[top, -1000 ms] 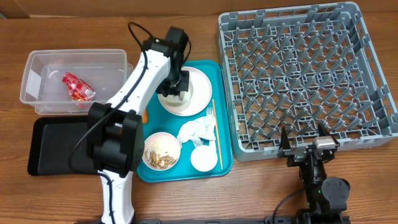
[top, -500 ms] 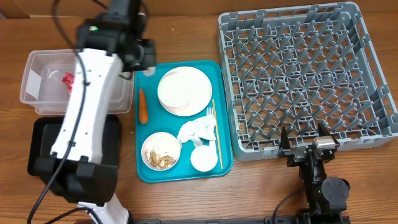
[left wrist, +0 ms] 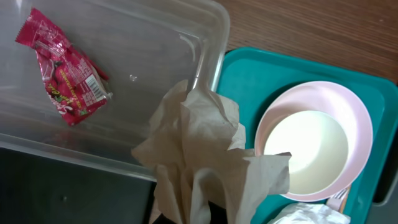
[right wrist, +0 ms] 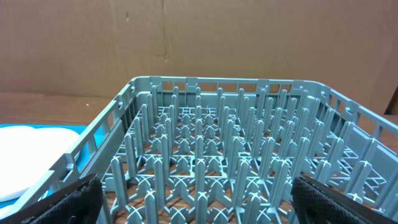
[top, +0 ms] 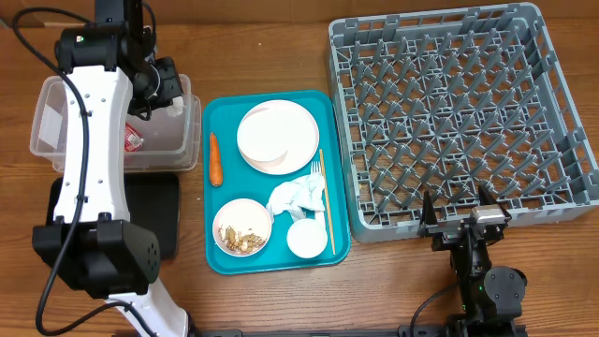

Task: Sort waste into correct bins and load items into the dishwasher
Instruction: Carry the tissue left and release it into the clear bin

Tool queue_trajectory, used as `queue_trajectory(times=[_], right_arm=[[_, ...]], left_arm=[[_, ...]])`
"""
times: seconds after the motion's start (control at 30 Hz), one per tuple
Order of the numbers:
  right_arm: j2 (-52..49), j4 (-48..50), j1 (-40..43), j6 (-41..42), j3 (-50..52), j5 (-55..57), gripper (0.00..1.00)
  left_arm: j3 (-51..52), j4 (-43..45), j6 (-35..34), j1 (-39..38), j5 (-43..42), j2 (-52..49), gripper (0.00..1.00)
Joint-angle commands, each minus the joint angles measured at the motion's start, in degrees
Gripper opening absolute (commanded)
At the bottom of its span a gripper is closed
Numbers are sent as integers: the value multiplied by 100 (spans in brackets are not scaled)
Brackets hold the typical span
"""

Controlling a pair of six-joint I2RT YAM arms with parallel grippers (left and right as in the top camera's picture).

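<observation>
My left gripper (top: 154,82) is shut on a crumpled white napkin (left wrist: 199,149) and holds it over the right end of the clear tub (top: 56,112). A red wrapper (left wrist: 62,68) lies in the tub. On the teal tray (top: 225,108) are an orange carrot (top: 215,159), a white plate (top: 277,137), a bowl of beige food scraps (top: 243,227), another napkin (top: 295,197), a small cup (top: 307,240), a fork (top: 316,170) and a wooden stick (top: 328,201). My right gripper (top: 459,225) is open and empty at the front edge of the grey dish rack (top: 459,112).
The black tray (top: 154,211) lies in front of the clear tub, partly under my left arm. The rack fills the right wrist view (right wrist: 217,155) with upright pegs. Bare wood shows in front of the teal tray.
My left arm has swung left from above the plate on the teal tray to above the clear tub, carrying the napkin. The right arm has not moved.
</observation>
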State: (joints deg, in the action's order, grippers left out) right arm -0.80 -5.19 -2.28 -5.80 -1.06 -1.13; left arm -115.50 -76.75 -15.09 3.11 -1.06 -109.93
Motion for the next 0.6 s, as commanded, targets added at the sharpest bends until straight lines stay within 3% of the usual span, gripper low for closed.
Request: queue_trajectory(times=[0.0, 0.57], right_arm=[[50, 39, 15, -2, 61, -4, 100], [50, 39, 15, -2, 61, -4, 100]], left_arm=[[39, 22, -162, 31, 2, -214, 8], [46, 160, -310, 365, 2, -1224, 7]])
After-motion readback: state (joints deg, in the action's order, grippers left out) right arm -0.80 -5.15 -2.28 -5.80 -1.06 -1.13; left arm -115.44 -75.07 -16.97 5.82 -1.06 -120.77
